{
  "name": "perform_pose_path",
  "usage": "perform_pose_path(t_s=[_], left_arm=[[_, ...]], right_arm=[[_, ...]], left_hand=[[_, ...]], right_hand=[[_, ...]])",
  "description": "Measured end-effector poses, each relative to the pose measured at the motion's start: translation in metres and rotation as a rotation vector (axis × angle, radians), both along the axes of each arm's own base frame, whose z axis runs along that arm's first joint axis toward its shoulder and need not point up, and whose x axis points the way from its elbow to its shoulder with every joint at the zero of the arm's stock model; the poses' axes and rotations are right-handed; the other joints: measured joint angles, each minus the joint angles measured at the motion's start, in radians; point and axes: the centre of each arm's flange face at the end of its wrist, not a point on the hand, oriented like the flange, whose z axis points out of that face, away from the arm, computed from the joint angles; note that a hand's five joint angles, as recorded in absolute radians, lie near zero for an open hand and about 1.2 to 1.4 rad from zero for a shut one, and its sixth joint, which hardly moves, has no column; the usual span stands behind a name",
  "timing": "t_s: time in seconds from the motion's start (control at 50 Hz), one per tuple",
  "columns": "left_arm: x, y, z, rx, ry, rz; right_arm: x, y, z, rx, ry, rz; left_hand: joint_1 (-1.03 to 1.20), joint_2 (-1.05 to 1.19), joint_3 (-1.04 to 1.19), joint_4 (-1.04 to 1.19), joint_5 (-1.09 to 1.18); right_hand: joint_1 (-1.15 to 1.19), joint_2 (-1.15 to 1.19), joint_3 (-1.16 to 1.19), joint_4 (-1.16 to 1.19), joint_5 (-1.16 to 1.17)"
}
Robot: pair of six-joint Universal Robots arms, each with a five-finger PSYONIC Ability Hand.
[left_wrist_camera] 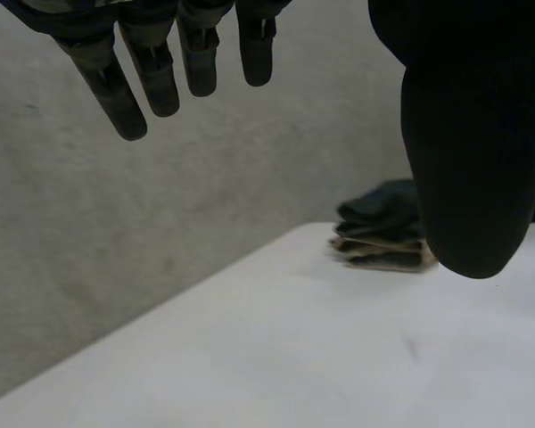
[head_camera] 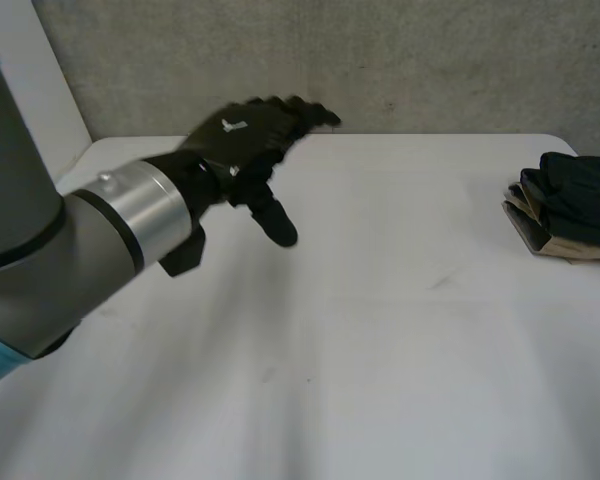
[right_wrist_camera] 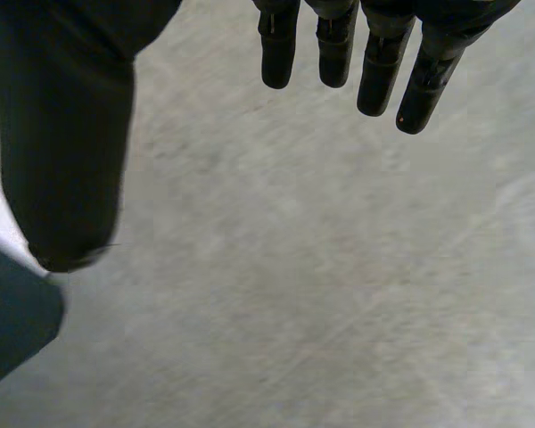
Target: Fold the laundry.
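Note:
A stack of folded laundry (head_camera: 570, 212), dark cloth over tan, lies at the table's right edge. My left hand (head_camera: 245, 140) hovers over the far left part of the white table (head_camera: 380, 340), fingers straight and thumb hanging down, holding nothing. In the left wrist view the left hand (left_wrist_camera: 464, 160) is open, and the folded stack (left_wrist_camera: 383, 236) sits well beyond its thumb. My right hand (right_wrist_camera: 62, 134) is open too, its fingers (right_wrist_camera: 379, 71) straight and spread from the thumb, facing the grey wall. A dark cloth (right_wrist_camera: 13, 325) lies below its thumb, untouched.
A grey concrete wall (head_camera: 380, 60) runs behind the table's far edge. A pale panel (head_camera: 30, 70) stands at the far left. The table's bare white top stretches between my left hand and the stack.

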Motion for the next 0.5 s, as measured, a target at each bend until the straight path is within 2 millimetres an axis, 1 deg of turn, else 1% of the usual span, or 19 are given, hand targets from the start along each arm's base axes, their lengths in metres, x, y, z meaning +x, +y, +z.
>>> perform_pose_path(t_s=[0.02,0.04,0.06,0.08,0.1,0.12,0.14,0.16,0.18,0.2,0.26,0.28,0.3,0.34,0.36,0.4,0.44,0.5], left_arm=[[0.004,-0.004,0.005,-0.019,0.018,0.033],[0.006,-0.006,0.008,-0.028,0.025,0.048],[0.01,-0.01,0.013,-0.049,0.042,0.083],[0.01,-0.01,0.013,-0.049,0.042,0.083],[0.017,-0.015,0.02,-0.079,0.065,0.133],[0.02,-0.018,0.024,-0.095,0.075,0.159],[0.024,-0.021,0.028,-0.111,0.086,0.187],[0.025,-0.022,0.029,-0.116,0.089,0.196],[0.028,-0.024,0.031,-0.126,0.095,0.214],[0.032,-0.027,0.033,-0.138,0.101,0.245],[0.036,-0.03,0.034,-0.145,0.104,0.272],[0.04,-0.033,0.032,-0.142,0.1,0.291],[0.041,-0.033,0.031,-0.14,0.098,0.296],[0.044,-0.035,0.026,-0.128,0.088,0.311],[0.044,-0.035,0.024,-0.124,0.084,0.314],[0.046,-0.036,0.019,-0.11,0.073,0.319],[0.046,-0.036,0.016,-0.103,0.067,0.321],[0.046,-0.036,0.014,-0.097,0.062,0.322]], right_arm=[[0.021,0.006,0.011,-0.021,-0.005,0.021],[0.028,0.008,0.014,-0.026,-0.007,0.031],[0.056,0.016,0.022,-0.038,-0.019,0.077],[0.056,0.016,0.022,-0.038,-0.019,0.077],[0.097,0.031,0.028,-0.04,-0.043,0.161],[0.119,0.041,0.031,-0.038,-0.059,0.212],[0.14,0.053,0.031,-0.03,-0.08,0.265],[0.147,0.057,0.032,-0.027,-0.088,0.284],[0.162,0.067,0.032,-0.019,-0.108,0.324],[0.186,0.086,0.031,0.0,-0.149,0.395],[0.203,0.104,0.028,0.025,-0.191,0.452],[0.221,0.125,0.02,0.07,-0.251,0.513],[0.225,0.131,0.016,0.085,-0.27,0.528],[0.238,0.151,-0.001,0.145,-0.331,0.57],[0.24,0.154,-0.004,0.154,-0.339,0.574],[0.248,0.169,-0.023,0.2,-0.378,0.593],[0.25,0.175,-0.031,0.212,-0.389,0.597],[0.252,0.178,-0.035,0.213,-0.391,0.597]], left_hand=[[0.0,0.0,0.0,0.0,0.0],[0.0,0.0,0.0,0.0,0.0],[0.0,0.0,0.0,0.0,0.0],[0.0,0.0,0.0,0.0,0.0],[0.0,0.0,0.0,0.0,0.0],[0.0,0.0,0.0,0.0,0.0],[0.0,0.0,0.0,0.0,0.0],[0.0,0.0,0.0,0.0,0.0],[0.0,0.0,0.0,0.0,0.0],[0.0,0.0,0.0,0.0,0.0],[0.0,0.0,0.0,0.0,0.0],[0.0,0.0,0.0,0.0,0.0],[0.0,0.0,0.0,0.0,0.0],[0.0,0.0,0.0,0.0,0.0],[0.0,0.0,0.0,0.0,0.0],[0.0,0.0,0.0,0.0,0.0],[0.0,0.0,0.0,0.0,0.0],[0.0,0.0,0.0,0.0,0.0]], right_hand=[[0.0,0.0,0.0,0.0,0.0],[0.0,0.0,0.0,0.0,0.0],[0.0,0.0,0.0,0.0,0.0],[0.0,0.0,0.0,0.0,0.0],[0.0,0.0,0.0,0.0,0.0],[0.0,0.0,0.0,0.0,0.0],[0.0,0.0,0.0,0.0,0.0],[0.0,0.0,0.0,0.0,0.0],[0.0,0.0,0.0,0.0,0.0],[0.0,0.0,0.0,0.0,0.0],[0.0,0.0,0.0,0.0,0.0],[0.0,0.0,0.0,0.0,0.0],[0.0,0.0,0.0,0.0,0.0],[0.0,0.0,0.0,0.0,0.0],[0.0,0.0,0.0,0.0,0.0],[0.0,0.0,0.0,0.0,0.0],[0.0,0.0,0.0,0.0,0.0],[0.0,0.0,0.0,0.0,0.0]])
